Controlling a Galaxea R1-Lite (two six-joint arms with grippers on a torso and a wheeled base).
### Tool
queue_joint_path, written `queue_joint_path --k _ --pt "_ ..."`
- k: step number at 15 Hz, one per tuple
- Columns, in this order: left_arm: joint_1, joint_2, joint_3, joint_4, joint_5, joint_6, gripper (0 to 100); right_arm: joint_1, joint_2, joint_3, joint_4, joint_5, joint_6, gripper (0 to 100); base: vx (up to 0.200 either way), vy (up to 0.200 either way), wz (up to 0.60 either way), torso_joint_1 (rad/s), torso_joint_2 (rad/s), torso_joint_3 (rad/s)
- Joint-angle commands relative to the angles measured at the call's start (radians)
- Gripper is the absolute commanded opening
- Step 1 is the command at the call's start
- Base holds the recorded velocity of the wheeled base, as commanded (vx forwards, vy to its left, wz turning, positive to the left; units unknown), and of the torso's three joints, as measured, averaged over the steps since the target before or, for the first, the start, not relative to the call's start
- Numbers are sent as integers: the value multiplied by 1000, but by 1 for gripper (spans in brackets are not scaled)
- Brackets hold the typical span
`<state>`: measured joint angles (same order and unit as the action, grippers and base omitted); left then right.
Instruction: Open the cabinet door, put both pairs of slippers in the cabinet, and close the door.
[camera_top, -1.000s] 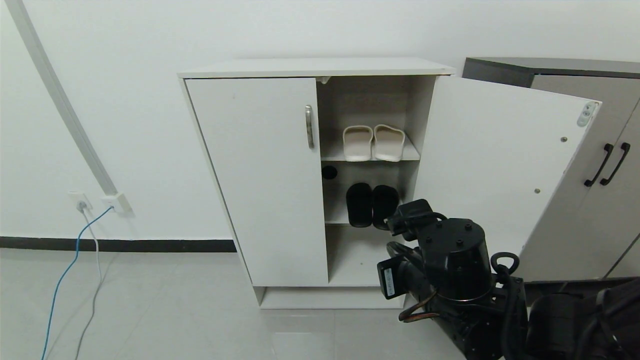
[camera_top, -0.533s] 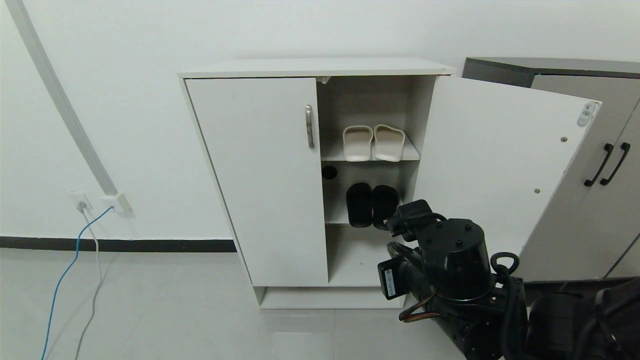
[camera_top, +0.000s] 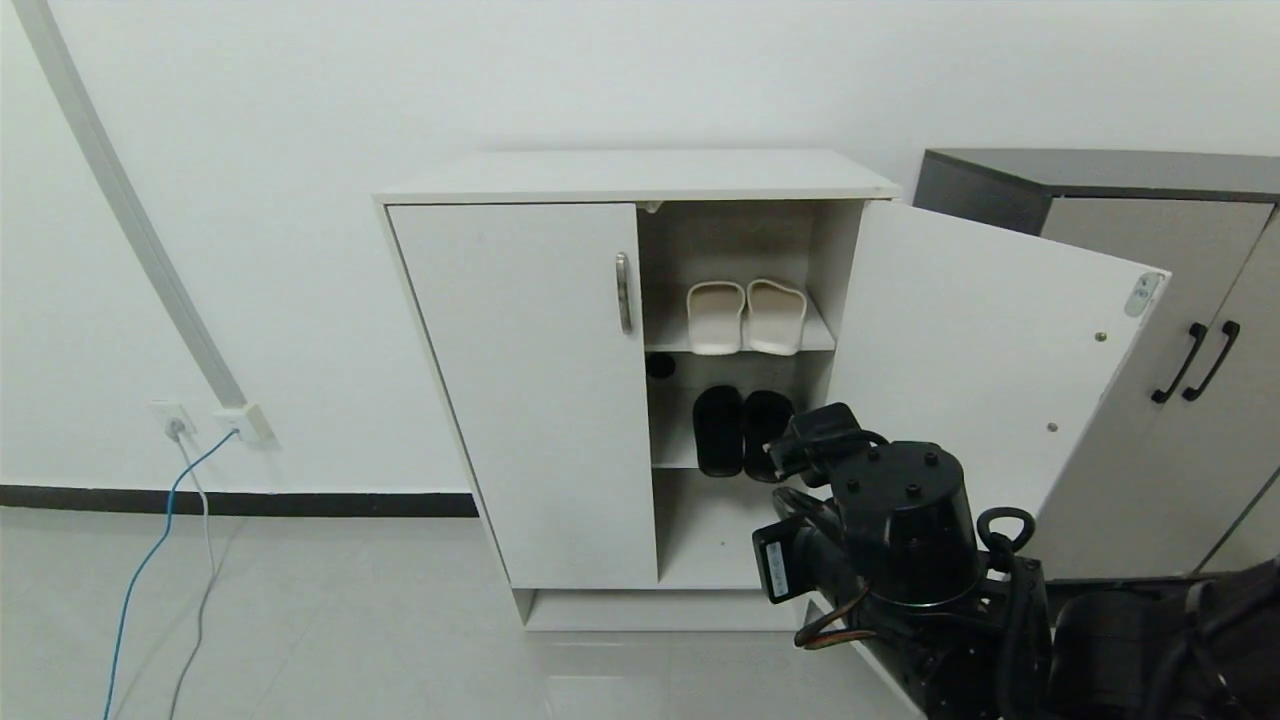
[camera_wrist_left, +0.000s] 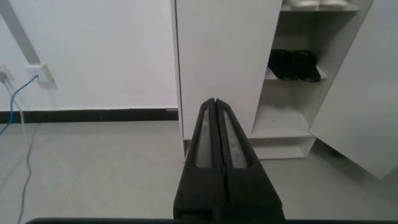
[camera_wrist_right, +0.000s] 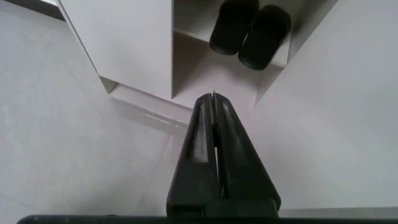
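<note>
Pressed together: left gripper (camera_wrist_left: 214, 102), right gripper (camera_wrist_right: 213, 96). Beyond right jaws: two black slippers (camera_wrist_right: 250, 31), two white slippers (camera_top: 746, 315); beside, one swung-out door (camera_top: 985, 350).

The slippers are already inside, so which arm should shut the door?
Probably right. The right arm sits beside the open door, and the right fingers are shut near it. The left fingers face the closed door instead.

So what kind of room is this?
Probably an entryway or hallway, though it could be a test room. A white shoe cabinet holds white slippers and black slippers on its shelves, with a grey cabinet beside it on a tiled floor.
</note>
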<state>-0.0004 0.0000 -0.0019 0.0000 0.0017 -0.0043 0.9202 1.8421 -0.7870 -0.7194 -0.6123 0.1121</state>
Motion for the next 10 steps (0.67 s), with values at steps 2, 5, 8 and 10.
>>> queue_joint_path --k 2,5,8,10 --pt "0 0 0 0 0 0 0 0 2 0 0 0 0 0 0 0 0 102 -447 -356" --pt "0 2 0 0 0 0 0 0 2 0 0 0 0 0 0 0 0 108 -456 -346" --pt "0 0 0 0 0 0 0 0 2 0 0 0 0 0 0 0 0 142 -463 -331" --pt "0 2 0 0 0 0 0 0 2 2 0 0 0 0 0 0 0 163 -481 -317"
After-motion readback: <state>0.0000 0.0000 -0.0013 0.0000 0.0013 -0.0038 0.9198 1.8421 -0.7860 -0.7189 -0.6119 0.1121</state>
